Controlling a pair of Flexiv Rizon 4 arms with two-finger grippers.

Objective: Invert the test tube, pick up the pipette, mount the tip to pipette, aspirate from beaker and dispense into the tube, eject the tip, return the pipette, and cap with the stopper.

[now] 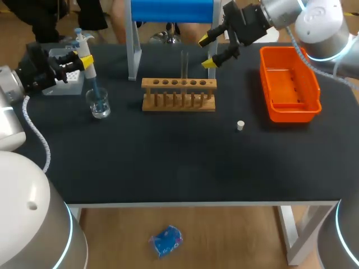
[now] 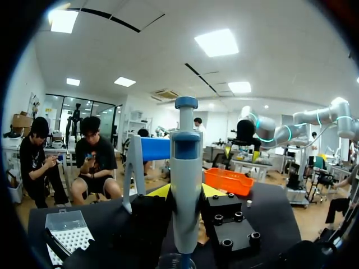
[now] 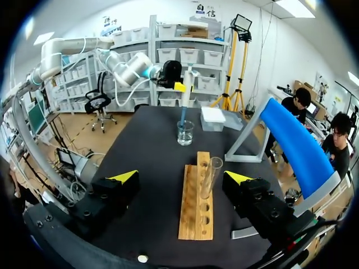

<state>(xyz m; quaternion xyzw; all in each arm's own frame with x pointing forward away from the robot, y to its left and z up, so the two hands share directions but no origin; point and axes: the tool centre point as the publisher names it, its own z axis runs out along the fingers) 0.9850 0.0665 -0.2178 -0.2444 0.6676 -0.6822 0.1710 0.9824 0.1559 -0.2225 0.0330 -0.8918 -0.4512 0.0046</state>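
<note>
So the left gripper (image 1: 84, 61) is clamped on the pipette (image 1: 84, 46), tip down in the beaker (image 1: 99, 104). The right gripper (image 1: 206, 51) hangs wide open near the tube (image 1: 184, 64) in the rack (image 1: 178, 94). My worry: a crooked lift could tip the beaker or drip before reaching that narrow tube.

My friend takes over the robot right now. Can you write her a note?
Left gripper: shut on the pipette, its tip down in the beaker.
Right gripper: open, above and to the right of the test tube, not touching it; tube upright in the rack.
Stopper: loose on the table.
Done: pipette picked up, tip on.
Left: dispense into tube, eject tip, return pipette, cap.
</note>
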